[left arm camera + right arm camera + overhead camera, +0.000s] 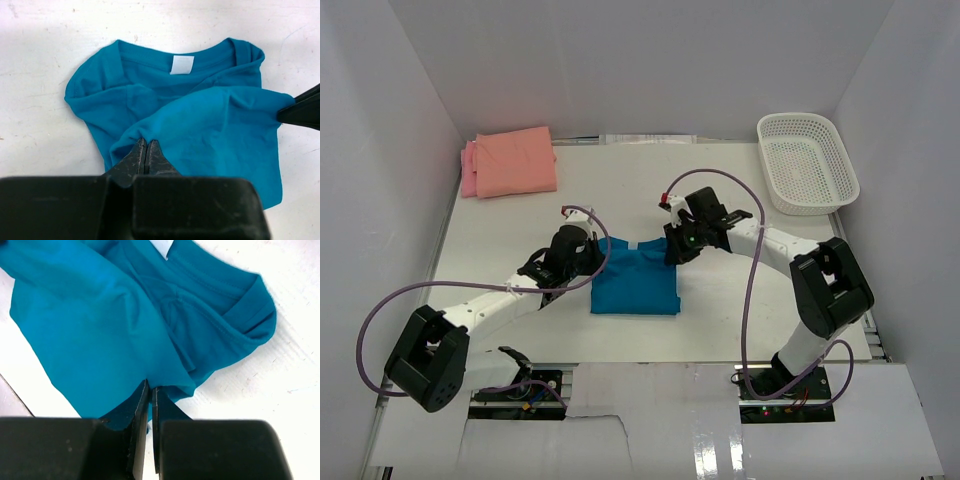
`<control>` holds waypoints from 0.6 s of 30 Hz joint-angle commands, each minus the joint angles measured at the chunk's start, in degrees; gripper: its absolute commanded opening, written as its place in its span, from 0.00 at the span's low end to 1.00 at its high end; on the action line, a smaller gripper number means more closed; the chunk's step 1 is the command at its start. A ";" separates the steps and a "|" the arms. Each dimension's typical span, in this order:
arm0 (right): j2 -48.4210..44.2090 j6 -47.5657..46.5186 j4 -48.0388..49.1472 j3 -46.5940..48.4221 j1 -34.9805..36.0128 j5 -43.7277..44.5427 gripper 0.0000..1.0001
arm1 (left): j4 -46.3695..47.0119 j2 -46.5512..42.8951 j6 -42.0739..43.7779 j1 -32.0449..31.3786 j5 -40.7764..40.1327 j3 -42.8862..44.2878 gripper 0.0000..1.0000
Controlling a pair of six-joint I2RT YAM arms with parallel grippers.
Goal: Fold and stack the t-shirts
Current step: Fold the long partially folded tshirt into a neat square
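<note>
At the upper left of the top view we see two folded tees on the counter (620, 190). The salmon tee (517, 161) lies on the pink tee (469, 170), and only the pink one's left edge shows.

Nearer the middle, the left tool (595, 252) sits at the left side of the teal tee (635, 280). In its wrist view the two fingers are pressed together, pinching a fold of teal cloth at their tips.

The teal tee lies at the centre of the counter, well apart from the folded pair. Its neck points to the top of the frame, and a white label (181, 64) shows inside the collar. A loose layer of the same cloth is drawn up over the body. It spans from the left tool's tips to a black tip at the right edge of the left wrist view. The sleeves are folded in.

To the right of the tee, the right tool (675, 245) meets its upper right side. In its wrist view the fingers stand narrow, with the edge of that teal layer caught between them. The collar and a sleeve lie at the upper right of that frame.

At the upper right of the top view a white mesh basket (847, 185) stands on the counter, well apart from the tees
</note>
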 commanded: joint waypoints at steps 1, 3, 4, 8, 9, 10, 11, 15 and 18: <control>-2.95 0.92 0.69 -1.68 -0.23 -1.18 0.08 | 0.38 -1.00 -0.90 0.38 0.64 -1.19 0.00; -3.91 1.27 0.78 -2.38 -0.14 -1.27 0.08 | -0.14 -0.82 -1.25 0.38 0.02 -0.75 0.00; -4.44 1.44 0.87 -2.47 -0.14 -1.18 0.08 | -0.41 -0.74 -1.60 0.38 -0.24 -0.49 0.00; -6.11 1.54 -1.58 -0.64 -0.23 -0.39 0.08 | -2.34 -2.14 -2.48 0.47 -1.82 2.41 0.00; -6.20 1.62 -2.98 1.02 -0.14 -0.30 0.08 | -3.56 -2.58 -2.66 0.47 -2.70 4.42 0.00; -6.12 1.54 -3.78 1.91 -0.14 -0.22 0.08 | -4.27 -2.49 -2.74 0.56 -3.75 5.66 0.00; -6.03 1.45 -4.57 2.88 -0.23 -0.13 0.08 | -5.24 -2.15 -2.75 0.91 -5.07 6.80 0.00; -4.54 1.45 -5.81 7.79 -0.23 1.80 0.08 | -5.95 2.32 -2.66 1.79 -6.75 12.51 0.00; -1.74 1.18 -5.99 10.35 -0.41 3.38 0.08 | -3.32 4.27 -3.10 2.67 -7.54 13.31 0.00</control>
